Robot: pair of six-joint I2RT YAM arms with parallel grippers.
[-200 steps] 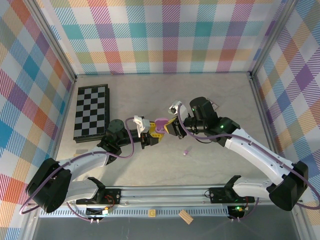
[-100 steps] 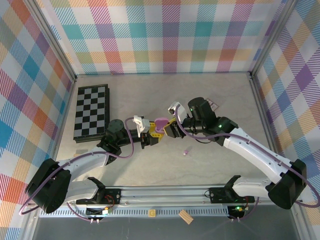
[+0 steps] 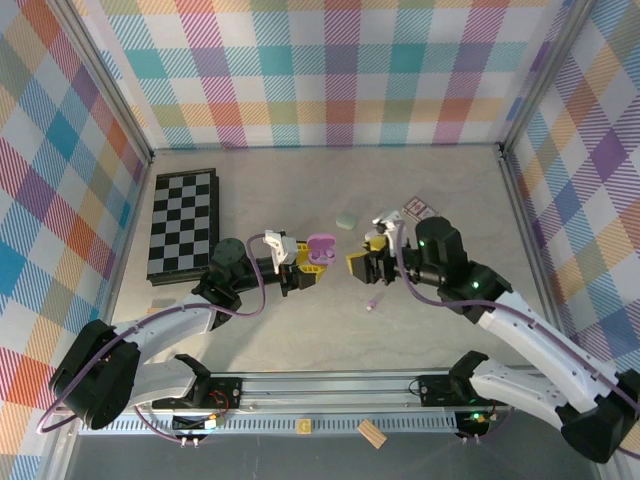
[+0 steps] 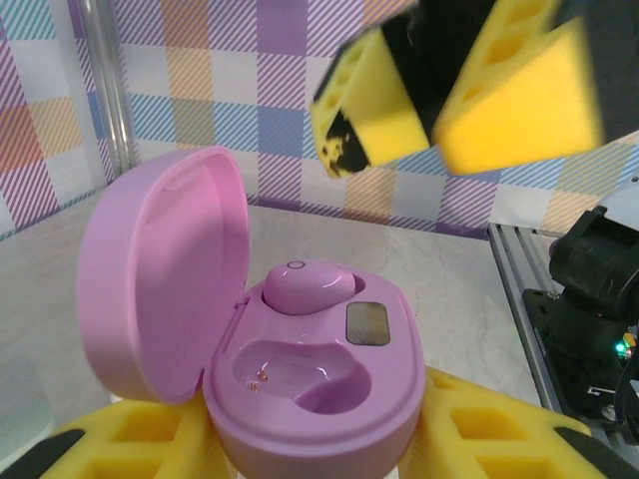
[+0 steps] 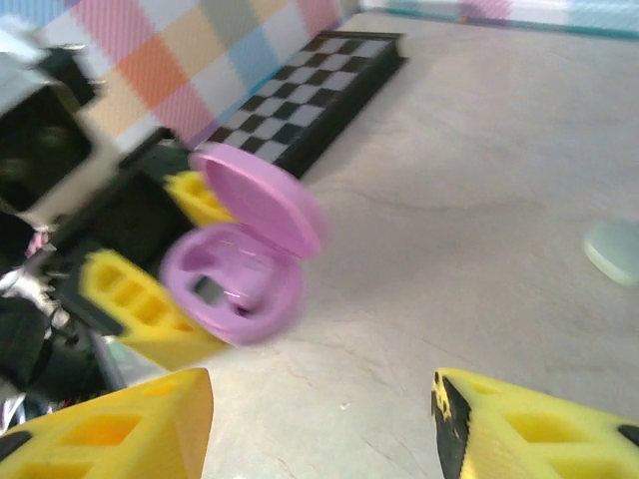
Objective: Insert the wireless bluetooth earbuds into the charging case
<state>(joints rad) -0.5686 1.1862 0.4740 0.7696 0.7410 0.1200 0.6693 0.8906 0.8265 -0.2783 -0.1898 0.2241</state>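
Left gripper (image 3: 305, 268) clamps the glossy lilac pebble-shaped charging case (image 4: 318, 404), lid open, centre frame; right gripper (image 5: 319, 409) yellow foam jaws released.

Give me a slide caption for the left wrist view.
Left gripper holds the open lilac case, one earbud seated, other socket empty, right gripper open above.

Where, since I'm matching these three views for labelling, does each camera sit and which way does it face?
Top external: above and behind, looking down on the table; both arms, left hand and right hand show.
Left wrist: looks over its own yellow fingers at the open lilac case they grip.
Right wrist: faces that case from opposite, own yellow fingers low in frame.
Shared: all three show the case; each wrist view shows the other hand.
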